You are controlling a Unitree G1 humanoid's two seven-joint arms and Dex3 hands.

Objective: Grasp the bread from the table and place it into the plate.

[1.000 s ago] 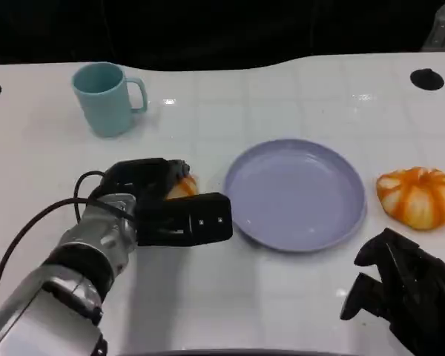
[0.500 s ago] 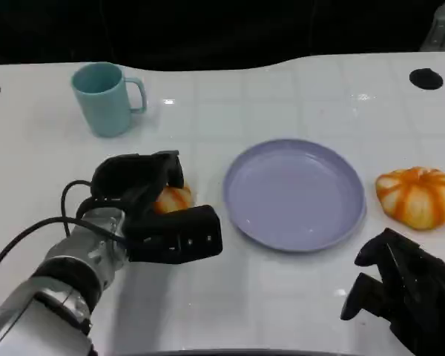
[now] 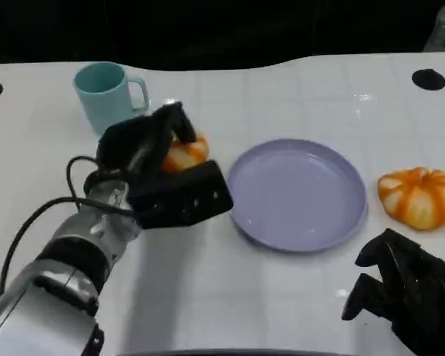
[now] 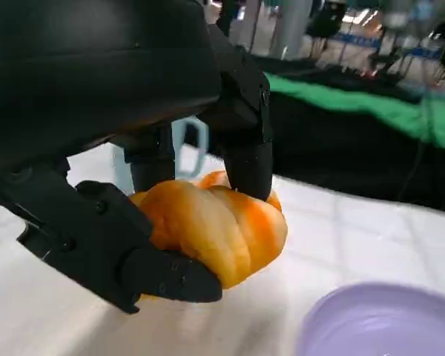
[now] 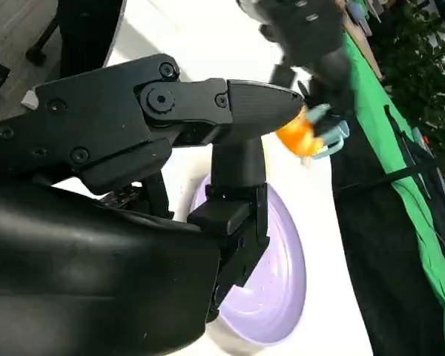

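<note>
Bread (image 4: 215, 226): orange-glazed roll, gripped in left hand (image 3: 159, 174), fingers (image 4: 248, 159) closed over top, thumb under; appears lifted off tabletop (image 3: 230, 304), just left of plate (image 3: 297, 194), not over it. Plate: lavender, nothing on it, centre of tabletop. Second orange bun (image 3: 417, 195) lies right of plate, apart from it. Teal mug (image 3: 105, 95) stands behind left hand, handle to the right. Right hand (image 3: 404, 293) low at near-right edge, fingers curled in, holding nothing.
</note>
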